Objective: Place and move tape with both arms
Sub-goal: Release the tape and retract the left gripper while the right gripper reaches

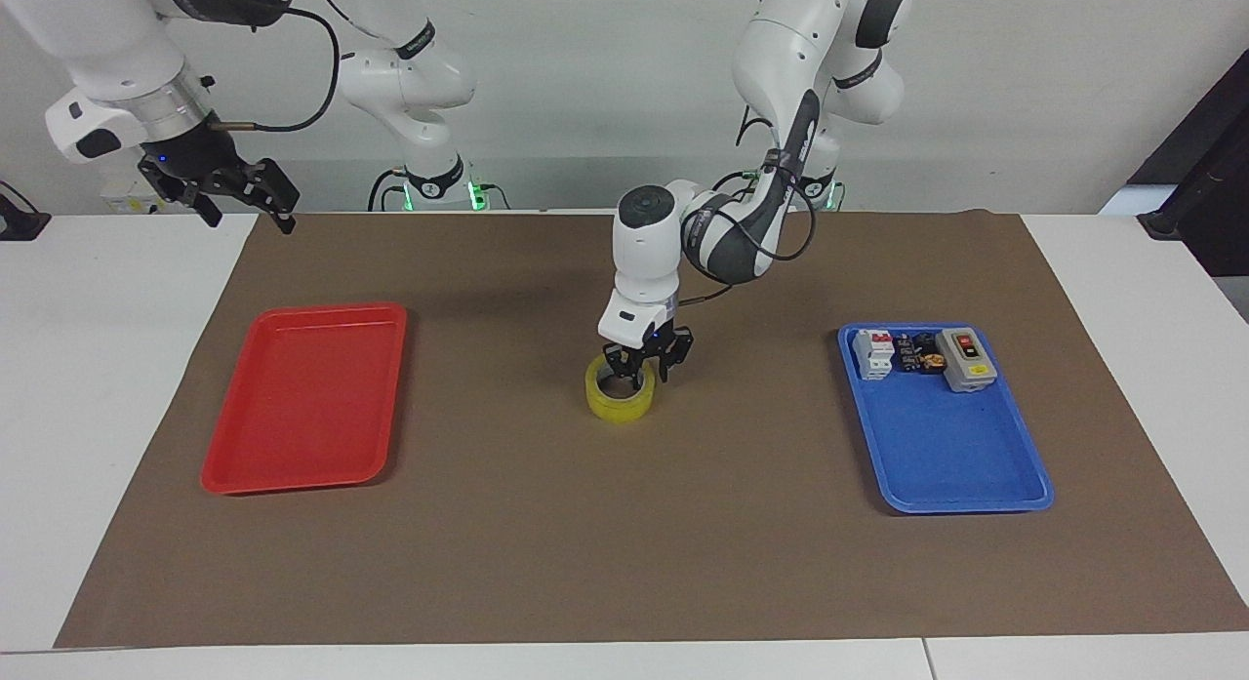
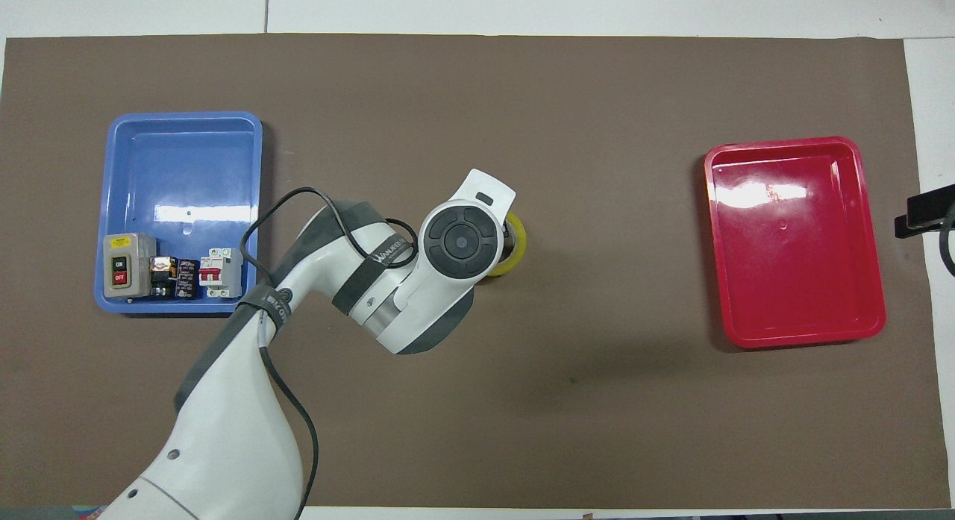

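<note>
The yellow tape (image 1: 617, 400) lies flat on the brown mat at the middle of the table, between the two trays. My left gripper (image 1: 641, 367) points straight down and is opening around the roll's rim, one finger inside the white core and one outside. In the overhead view the left wrist covers most of the tape (image 2: 518, 244) and hides the fingers. My right gripper (image 1: 246, 210) waits, open and empty, in the air over the mat's corner at the right arm's end; only its edge (image 2: 924, 211) shows in the overhead view.
An empty red tray (image 1: 302, 397) lies toward the right arm's end. A blue tray (image 1: 946, 446) lies toward the left arm's end, with a grey on-off switch box (image 1: 966, 358), a circuit breaker (image 1: 873, 353) and small dark parts along its robot-side edge.
</note>
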Available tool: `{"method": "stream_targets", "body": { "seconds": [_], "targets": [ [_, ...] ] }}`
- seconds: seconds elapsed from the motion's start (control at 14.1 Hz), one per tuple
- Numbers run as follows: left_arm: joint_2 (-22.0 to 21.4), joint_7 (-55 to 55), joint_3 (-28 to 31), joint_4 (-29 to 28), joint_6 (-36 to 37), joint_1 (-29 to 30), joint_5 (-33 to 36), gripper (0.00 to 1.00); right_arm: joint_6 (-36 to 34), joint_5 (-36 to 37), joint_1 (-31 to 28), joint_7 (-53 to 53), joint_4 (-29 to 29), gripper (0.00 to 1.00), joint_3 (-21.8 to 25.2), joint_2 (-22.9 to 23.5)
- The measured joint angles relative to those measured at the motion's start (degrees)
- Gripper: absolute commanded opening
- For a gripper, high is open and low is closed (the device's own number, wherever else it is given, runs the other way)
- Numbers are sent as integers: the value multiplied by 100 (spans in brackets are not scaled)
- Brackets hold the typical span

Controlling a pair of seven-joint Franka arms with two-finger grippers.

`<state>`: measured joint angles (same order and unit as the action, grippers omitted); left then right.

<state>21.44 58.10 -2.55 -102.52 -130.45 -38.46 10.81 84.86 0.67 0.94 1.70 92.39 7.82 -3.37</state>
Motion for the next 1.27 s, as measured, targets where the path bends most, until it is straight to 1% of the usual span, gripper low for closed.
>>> {"method": "stream_targets", "body": {
  "seconds": [0.14, 0.35, 0.42, 0.57, 0.71, 0.78, 0.92, 1.06, 1.27],
  "targets": [
    [-565, -368, 19, -118, 244, 278, 6, 100, 0, 0, -1, 0, 0, 100, 0, 0],
    [-1539, -1319, 39, -679, 583, 873, 4, 100, -3, 0, -6, 0, 2, 100, 9, 0],
    [-1784, -1649, 44, -813, 795, 1088, -48, 100, -13, 0, -1, 0, 5, 100, 6, 0],
    [-2120, -2605, 63, -908, 1180, 1612, -513, 100, 11, -39, 33, -3, 9, 100, -13, -3],
    [-2313, -3743, 96, -855, 1478, 2293, -1156, 100, 163, -259, 241, -6, 52, 100, -29, -2],
    [-2365, -4261, 114, -733, 1738, 2645, -1362, 100, 294, -320, 449, -6, 95, 100, -36, 7],
    [-2386, -4962, 135, -327, 2305, 3174, -1499, 100, 652, -367, 1006, 166, 177, 100, -50, 102],
    [-2383, -5278, 136, 37, 2574, 3521, -1504, 100, 1071, -371, 1563, 504, 228, 100, -62, 354],
    [-2346, -5449, 140, 543, 3130, 3838, -1489, 100, 1934, -373, 2168, 931, 301, 100, -70, 996]
  ]
}}
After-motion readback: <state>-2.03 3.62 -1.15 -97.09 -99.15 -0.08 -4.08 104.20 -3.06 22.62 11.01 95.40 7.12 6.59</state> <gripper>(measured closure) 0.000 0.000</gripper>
